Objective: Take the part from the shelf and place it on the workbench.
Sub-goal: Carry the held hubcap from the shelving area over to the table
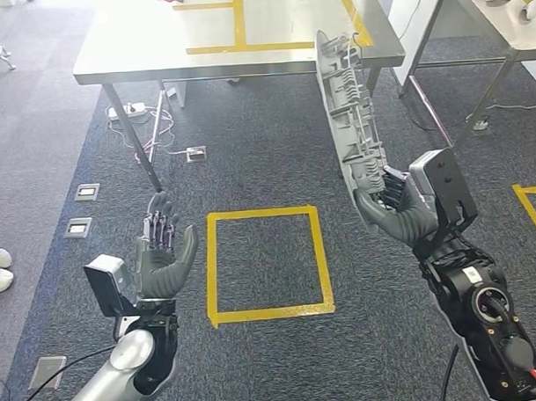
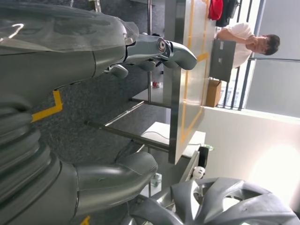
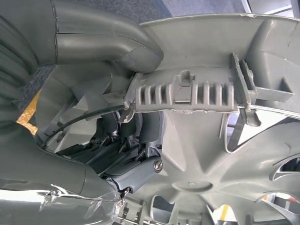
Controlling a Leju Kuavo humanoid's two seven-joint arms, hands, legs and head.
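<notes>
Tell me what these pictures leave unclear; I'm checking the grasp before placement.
- Right hand fingers: head view, hidden behind the grey ribbed plastic wheel cover.
- Wheel cover's outer face: turned edge-on in the head view.
- Wheel cover's rim: cut off by the right wrist view's edges.
- Steel workbench: far side cut off by the head view's edge.

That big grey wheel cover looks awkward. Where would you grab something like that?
By the rim, as the right hand does: fingers hooked through the ribbed back of the wheel cover, thumb across the rim on the same face. It is thin and held edge-on, so coming from the lower edge suits it.
</notes>
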